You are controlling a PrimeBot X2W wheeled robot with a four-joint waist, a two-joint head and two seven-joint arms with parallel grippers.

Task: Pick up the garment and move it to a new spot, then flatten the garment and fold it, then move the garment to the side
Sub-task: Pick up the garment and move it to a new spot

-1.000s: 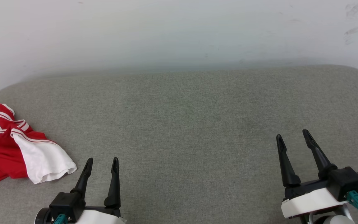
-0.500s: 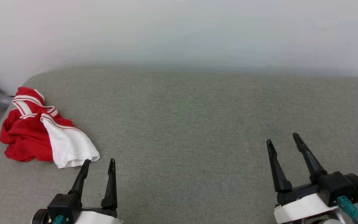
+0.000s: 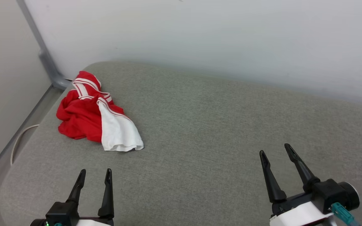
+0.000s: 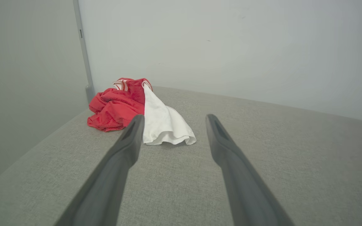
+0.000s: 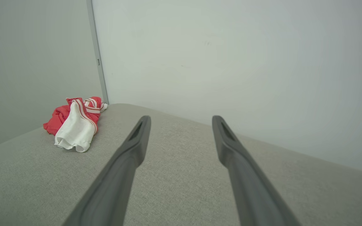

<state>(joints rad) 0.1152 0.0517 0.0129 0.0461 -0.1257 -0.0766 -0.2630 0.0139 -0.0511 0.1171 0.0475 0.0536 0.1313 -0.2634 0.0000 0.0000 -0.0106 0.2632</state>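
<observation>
Currently: crumpled garment at the far left, both tools wide and empty

At the far left, a pale side wall (image 3: 5,78) meets the back wall (image 3: 200,34) at a grey corner post (image 3: 44,56). A thin white cable (image 3: 17,142) curves through the gap beside the left edge of the grey fabric surface (image 3: 206,125).

The garment (image 3: 83,121) lies in a crumpled heap on that surface, in its far left corner and close to the post. Its red body is bunched on the left side of the heap. Red-and-white striped trim (image 3: 85,84) shows at the far end. A white sleeve (image 3: 118,135) fans out toward the near right, with its rippled hem resting on the fabric.

Nearer, at the near left, the left tool (image 3: 95,171) points away toward the back wall. Its two dark fingers are spread wide and hold nothing. It is apart from the garment, on the near side of the sleeve hem. In the left wrist view the heap sits just beyond the left fingertip.

At the near right, the right tool (image 3: 274,148) also has its fingers spread wide and empty. It angles slightly to the left over bare fabric, well apart from the garment.
</observation>
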